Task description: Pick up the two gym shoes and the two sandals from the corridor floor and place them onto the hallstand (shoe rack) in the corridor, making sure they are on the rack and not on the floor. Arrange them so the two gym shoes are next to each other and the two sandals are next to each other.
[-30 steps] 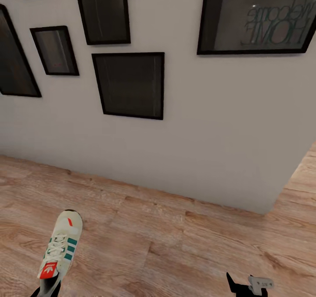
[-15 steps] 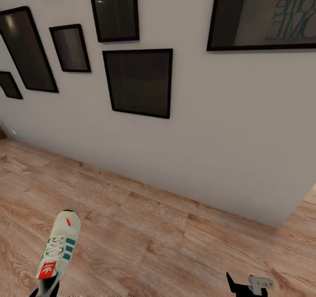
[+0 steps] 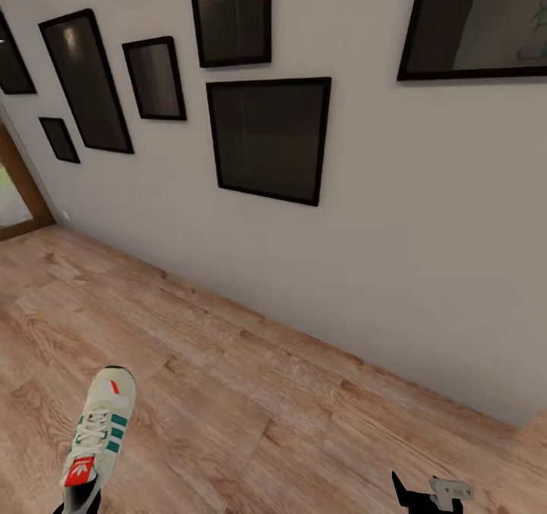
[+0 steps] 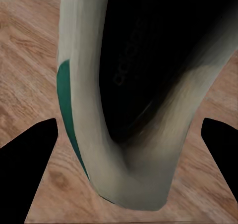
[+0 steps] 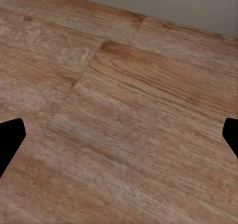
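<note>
One white gym shoe with green stripes and a red-orange tongue hangs toe-forward above the corridor floor at the lower left of the head view. My left gripper is shut on its heel end. In the left wrist view the shoe's dark opening and pale heel sit between the two black fingers. My right gripper is low at the right, open, with bare wood planks between its fingertips. The sandals and the hallstand are out of view.
A pale wall stands close ahead, hung with several black-framed pictures. A brown door frame shows at the far left. Wood floor stretches between me and the wall.
The whole head view has swung, so the pictures slid right and the door frame appeared at the left. The gym shoe stays in my left gripper; the right gripper is unchanged.
</note>
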